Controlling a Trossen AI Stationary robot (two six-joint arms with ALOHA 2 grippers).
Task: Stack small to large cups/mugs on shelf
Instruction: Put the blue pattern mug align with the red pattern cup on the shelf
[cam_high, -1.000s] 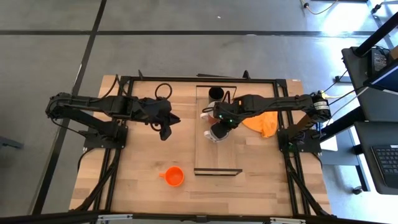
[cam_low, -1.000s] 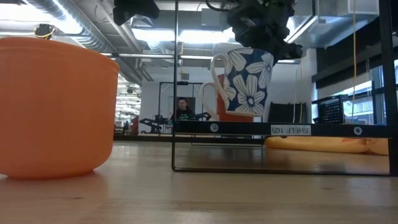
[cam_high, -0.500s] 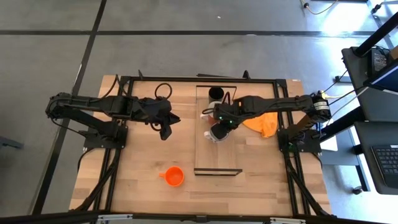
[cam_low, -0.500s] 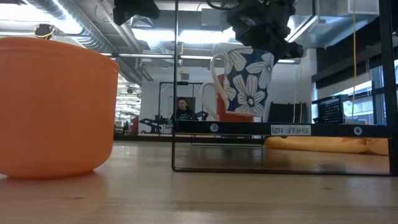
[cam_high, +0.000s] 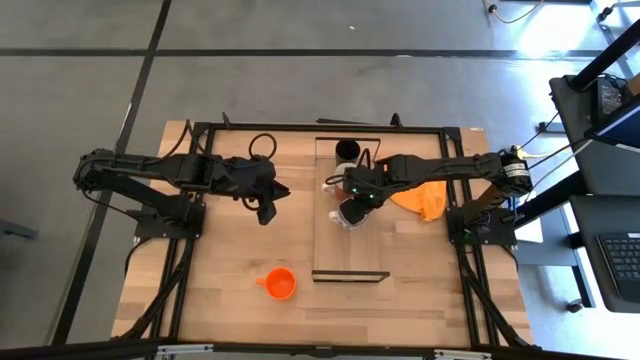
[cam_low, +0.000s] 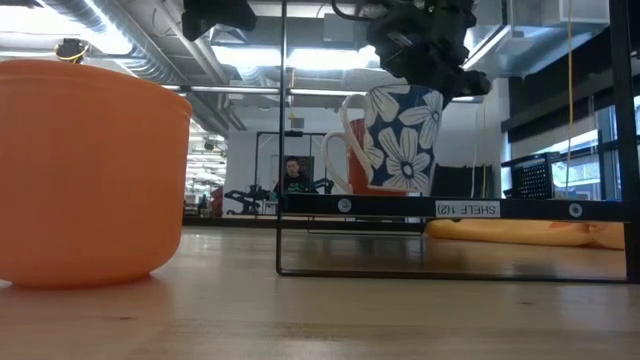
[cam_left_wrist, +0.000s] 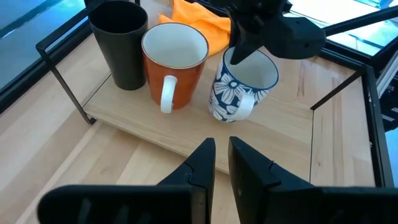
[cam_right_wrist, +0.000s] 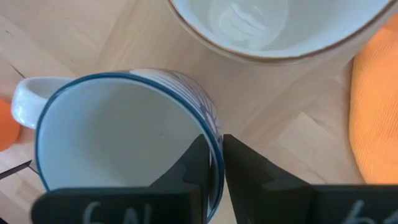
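Right wrist view: pincer (cam_right_wrist: 213, 163) astride mug rim (cam_right_wrist: 214, 149)

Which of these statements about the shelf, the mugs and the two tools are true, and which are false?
1. The right tool grips the rim of the flowered mug. True.
2. The black tumbler lies on its side. False: it stands upright on the shelf.
3. The orange cup stands on the table, off the shelf. True.
4. The left tool holds a mug. False: it holds nothing, hanging above the table beside the shelf.
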